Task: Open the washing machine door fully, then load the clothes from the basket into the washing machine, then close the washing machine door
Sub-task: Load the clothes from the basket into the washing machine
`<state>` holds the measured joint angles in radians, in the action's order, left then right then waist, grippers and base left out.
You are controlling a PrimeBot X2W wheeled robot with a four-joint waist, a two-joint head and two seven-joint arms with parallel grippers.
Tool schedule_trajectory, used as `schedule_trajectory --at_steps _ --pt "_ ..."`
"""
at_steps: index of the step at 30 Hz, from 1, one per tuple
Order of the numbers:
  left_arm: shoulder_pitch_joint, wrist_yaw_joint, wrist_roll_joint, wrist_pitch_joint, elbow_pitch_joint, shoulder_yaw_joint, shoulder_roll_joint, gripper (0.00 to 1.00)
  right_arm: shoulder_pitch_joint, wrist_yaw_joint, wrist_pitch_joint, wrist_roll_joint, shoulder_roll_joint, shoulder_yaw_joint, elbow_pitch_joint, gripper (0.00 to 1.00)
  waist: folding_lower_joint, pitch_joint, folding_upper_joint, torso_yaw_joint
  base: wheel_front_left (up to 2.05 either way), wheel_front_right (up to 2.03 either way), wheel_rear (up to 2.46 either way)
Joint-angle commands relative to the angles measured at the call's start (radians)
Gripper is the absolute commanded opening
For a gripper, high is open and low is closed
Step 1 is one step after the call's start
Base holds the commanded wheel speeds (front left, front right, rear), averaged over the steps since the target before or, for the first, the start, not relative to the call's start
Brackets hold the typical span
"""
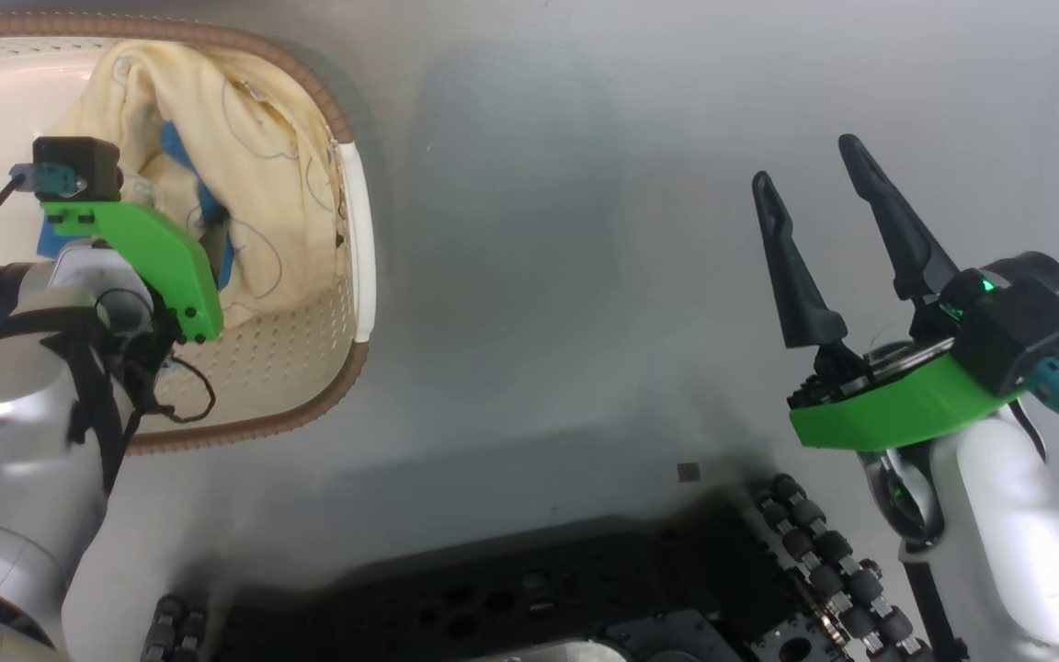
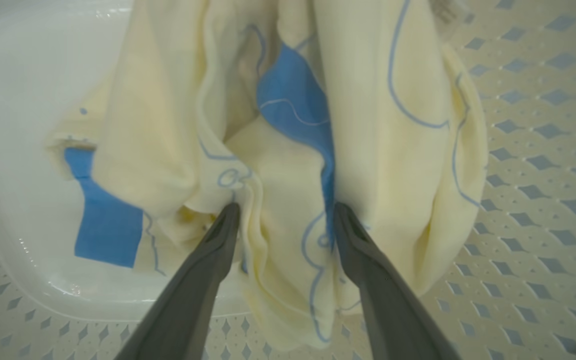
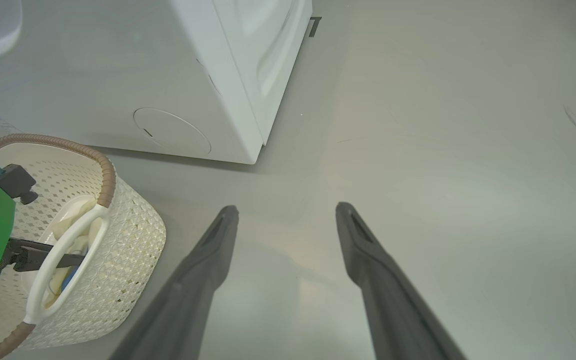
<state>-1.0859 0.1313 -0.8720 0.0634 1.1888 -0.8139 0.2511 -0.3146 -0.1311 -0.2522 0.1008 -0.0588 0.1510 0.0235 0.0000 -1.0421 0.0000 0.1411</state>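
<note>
**Left gripper down in the basket, open around a fold of the clothes**

In the head view my left gripper (image 2: pixel 285 210) reached into the basket (image 1: pixel 309 83) at the upper left of the frame, and its green bracket hid most of the fingers. In the left wrist view the two dark fingers (image 2: pixel 208 260) stood wide apart, tips pressed into the clothes (image 2: pixel 278 160). A fold of the cream fabric, with thin blue lines and a blue patch, lay between them. The jaws had not closed on it.

The clothes lay bunched in the basket, spread across its glossy floor and up against its perforated wall.

My right gripper (image 1: pixel 805 164) hung at the right of the head view, above the bare grey floor (image 1: pixel 585 230) and well apart from the basket. Its fingers were spread wide and held nothing.

In the right wrist view the washing machine (image 3: pixel 238 75) stood at the upper left of the frame, with a round cover (image 3: pixel 173 131) low on its white face. The basket sat on the floor near it at the lower left, one white handle (image 3: pixel 63 260) facing the camera.
</note>
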Motion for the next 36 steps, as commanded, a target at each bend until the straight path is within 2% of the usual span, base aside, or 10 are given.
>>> schedule_trajectory --at_steps 1,7,8,9,10,16,25,36 --pt "0.011 -0.001 -0.008 0.004 0.004 0.009 0.029 1.00 0.037 0.000 -0.009 -0.003 0.005 0.026 0.030 1.00 0.0000 -0.003 0.0000 -0.004 0.00 0.00 0.00" --pt "-0.017 -0.001 -0.023 0.011 0.023 -0.012 0.009 1.00 0.045 0.000 -0.009 -0.004 0.006 0.034 0.047 1.00 0.0000 -0.011 0.0000 -0.003 0.00 0.00 0.00" --pt "-0.021 -0.001 -0.024 0.010 0.024 -0.016 0.005 0.98 0.045 0.000 -0.009 -0.005 0.005 0.035 0.048 1.00 0.0000 -0.011 0.0000 -0.002 0.00 0.00 0.00" --pt "-0.026 -0.001 -0.025 0.005 0.026 -0.019 0.003 0.29 0.046 0.000 -0.009 -0.005 0.005 0.034 0.050 1.00 0.0000 -0.011 0.0000 -0.002 0.00 0.00 0.00" --pt "-0.029 -0.001 -0.027 0.000 0.029 -0.021 0.000 0.00 0.047 0.000 -0.009 -0.005 0.004 0.034 0.051 1.00 0.0000 -0.011 0.0000 -0.002 0.00 0.00 0.00" --pt "-0.035 -0.001 -0.043 -0.011 0.027 -0.042 -0.005 0.00 0.041 0.000 -0.009 -0.004 0.002 0.035 0.051 1.00 0.0000 -0.009 0.0000 -0.005 0.00 0.00 0.00" --pt "-0.036 -0.001 -0.068 -0.109 -0.013 -0.062 0.000 0.00 0.006 0.000 -0.009 -0.005 -0.002 0.023 0.038 1.00 0.0000 0.019 0.0000 -0.027 0.00 0.00 0.00" --pt "0.054 -0.001 -0.112 -0.294 -0.054 -0.105 -0.011 0.00 0.000 0.000 -0.010 0.002 -0.025 0.001 -0.014 1.00 0.0000 0.187 0.0000 -0.082 0.00 0.00 0.00"
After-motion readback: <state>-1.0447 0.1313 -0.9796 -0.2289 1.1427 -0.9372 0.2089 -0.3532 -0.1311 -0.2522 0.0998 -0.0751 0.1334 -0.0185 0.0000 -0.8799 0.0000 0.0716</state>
